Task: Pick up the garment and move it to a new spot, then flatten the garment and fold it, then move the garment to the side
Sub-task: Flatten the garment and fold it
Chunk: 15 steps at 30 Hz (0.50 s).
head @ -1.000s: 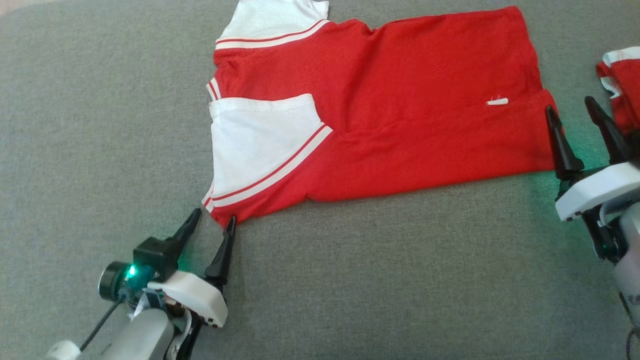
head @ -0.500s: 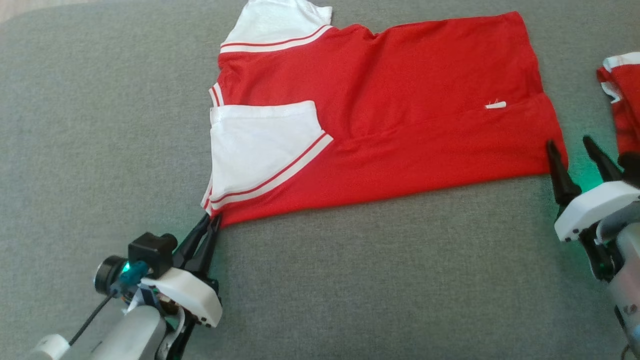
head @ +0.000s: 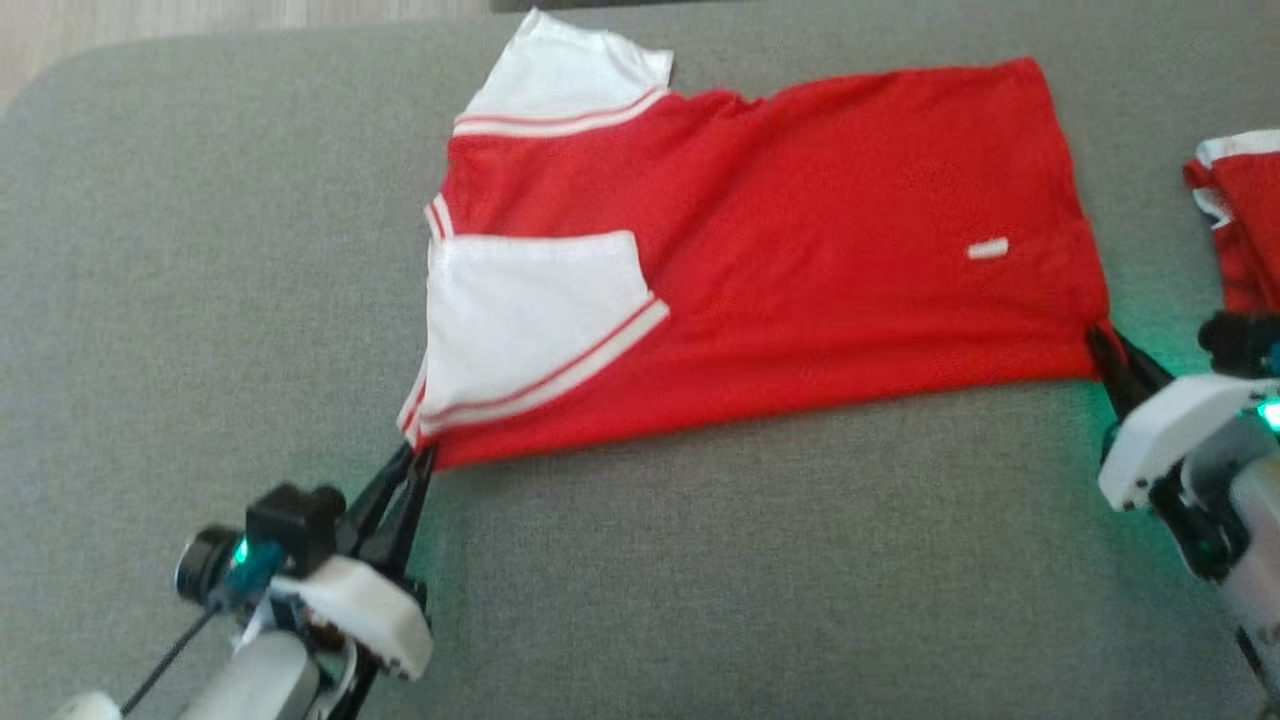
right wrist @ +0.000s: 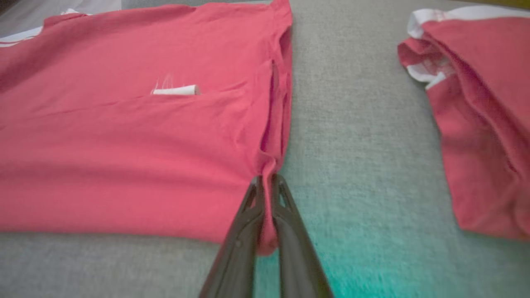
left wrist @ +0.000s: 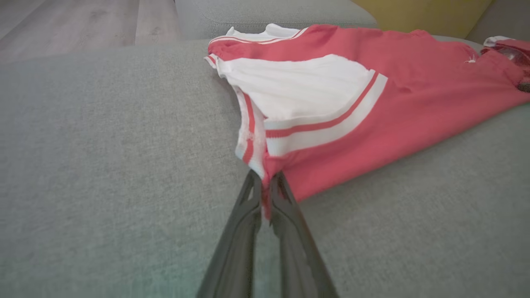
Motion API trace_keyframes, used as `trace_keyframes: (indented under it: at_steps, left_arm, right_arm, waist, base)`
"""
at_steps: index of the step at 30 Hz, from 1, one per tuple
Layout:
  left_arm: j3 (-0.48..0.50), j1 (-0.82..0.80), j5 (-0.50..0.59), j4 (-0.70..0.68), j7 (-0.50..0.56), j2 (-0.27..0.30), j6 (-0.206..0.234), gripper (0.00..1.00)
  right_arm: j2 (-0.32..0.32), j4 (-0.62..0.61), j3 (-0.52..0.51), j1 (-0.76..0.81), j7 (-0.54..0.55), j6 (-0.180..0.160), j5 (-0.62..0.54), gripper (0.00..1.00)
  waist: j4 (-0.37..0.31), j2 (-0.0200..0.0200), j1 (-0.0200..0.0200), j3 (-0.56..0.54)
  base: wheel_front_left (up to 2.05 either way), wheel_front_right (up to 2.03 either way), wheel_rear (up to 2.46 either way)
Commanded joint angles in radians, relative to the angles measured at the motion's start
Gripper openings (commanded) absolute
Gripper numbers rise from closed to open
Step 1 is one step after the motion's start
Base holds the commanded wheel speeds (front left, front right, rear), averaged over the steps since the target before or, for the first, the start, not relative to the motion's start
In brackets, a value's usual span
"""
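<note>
A red garment (head: 780,260) with white, red-striped sleeves lies spread on the grey cushion, its near long side folded over. One white sleeve (head: 530,310) rests on top at the left. My left gripper (head: 418,458) is shut on the garment's near left corner (left wrist: 265,182), cloth pinched between the fingers (left wrist: 285,207). At the near right corner my right gripper (head: 1100,335) is shut on the hem (right wrist: 267,174), with red cloth between its fingers (right wrist: 290,223). A small white label (right wrist: 176,90) shows near the hem.
A second red and white garment (head: 1235,215) lies bunched at the right edge of the cushion (head: 760,580), close beside my right gripper; it shows again in the right wrist view (right wrist: 476,111). Wooden floor (left wrist: 83,20) lies beyond the cushion's far left edge.
Both grippers went from open beside the garment's near corners to shut on them, the left first, then the right. The camera has tilted, so the whole picture sits lower.
</note>
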Motion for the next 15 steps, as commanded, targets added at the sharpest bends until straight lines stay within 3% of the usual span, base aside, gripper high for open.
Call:
trace_keyframes:
  at_steps: [1,8,15]
  left_arm:
    - [0.032,0.032,-0.004,-0.032,-0.009,0.052,0.007,0.00]
    - [0.026,0.152,-0.029,-0.104,0.009,0.087,0.028,0.00]
    - [0.008,0.250,-0.048,-0.175,0.022,0.095,0.053,0.00]
  right_arm:
    - [-0.055,-0.038,0.013,0.060,0.002,0.007,0.018,0.00]
    - [-0.113,-0.122,0.004,0.201,0.018,0.007,0.040,0.00]
    - [-0.134,-0.229,-0.076,0.375,0.037,0.007,0.036,0.00]
  waist:
    - [-0.006,0.0000,-0.0001,-0.030]
    - [-0.003,0.0000,-0.0001,-0.089]
    - [0.003,0.0000,-0.0001,-0.108]
  base:
    - [0.00,0.00,0.00]
    - [0.00,0.00,0.00]
    - [0.00,0.00,0.00]
